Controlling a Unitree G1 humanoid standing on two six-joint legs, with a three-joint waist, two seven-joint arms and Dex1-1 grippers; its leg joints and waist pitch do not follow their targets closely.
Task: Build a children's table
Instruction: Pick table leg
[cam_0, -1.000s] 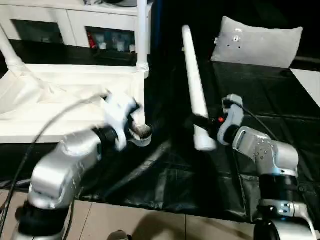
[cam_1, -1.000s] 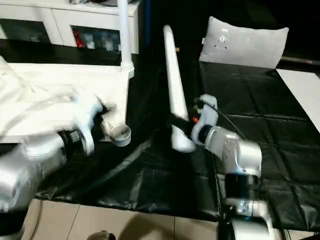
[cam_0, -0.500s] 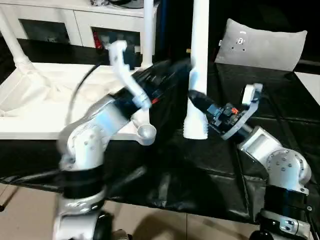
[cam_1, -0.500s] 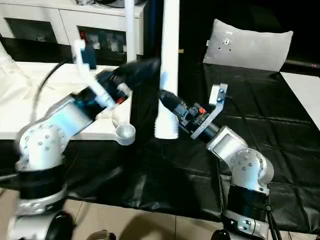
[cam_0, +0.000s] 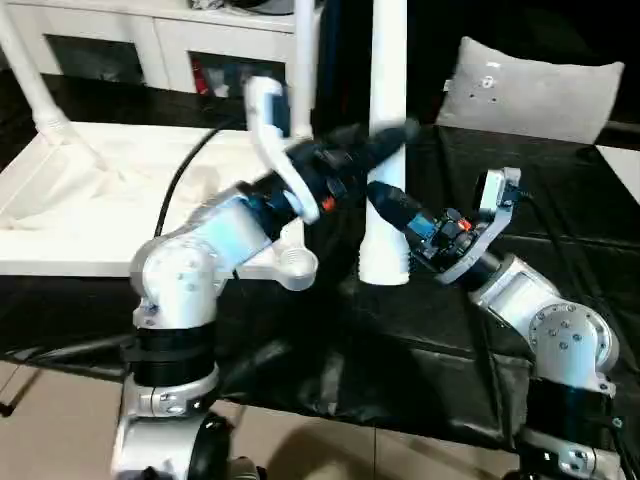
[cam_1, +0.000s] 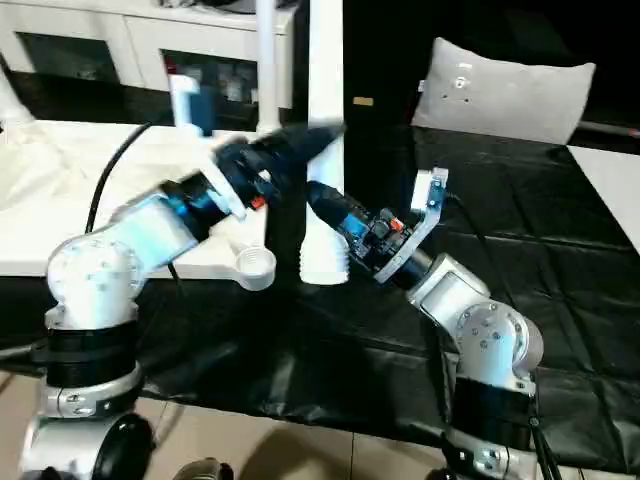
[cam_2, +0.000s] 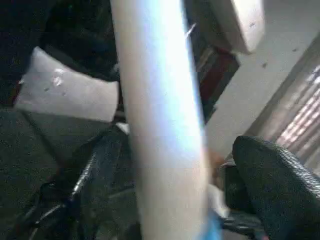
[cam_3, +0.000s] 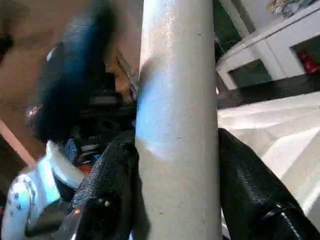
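The children's table's white top (cam_0: 120, 200) lies upside down on the left, with two legs (cam_0: 305, 60) standing in its far corners. Its near right corner socket (cam_0: 297, 265) has nothing in it. A loose white leg (cam_0: 388, 90) stands upright just right of that socket, its ribbed end (cam_0: 383, 265) low over the black sheet. My right gripper (cam_0: 385, 205) is shut on it near the lower end, and its fingers (cam_3: 107, 185) press both sides. My left gripper (cam_0: 385, 140) reaches across higher up. It is open, with its fingers (cam_2: 272, 185) on either side of the leg and apart from it.
A white cabinet with shelves (cam_0: 150, 40) stands behind the table top. A grey cushion (cam_0: 540, 85) lies at the back right on the black sheet (cam_0: 420, 350). A flat white board (cam_0: 622, 165) shows at the right edge. Pale floor tiles run along the front.
The right gripper has swung the leg from slanted to upright. The left arm left the corner socket, rose and reached across, and its fingers now straddle the leg.
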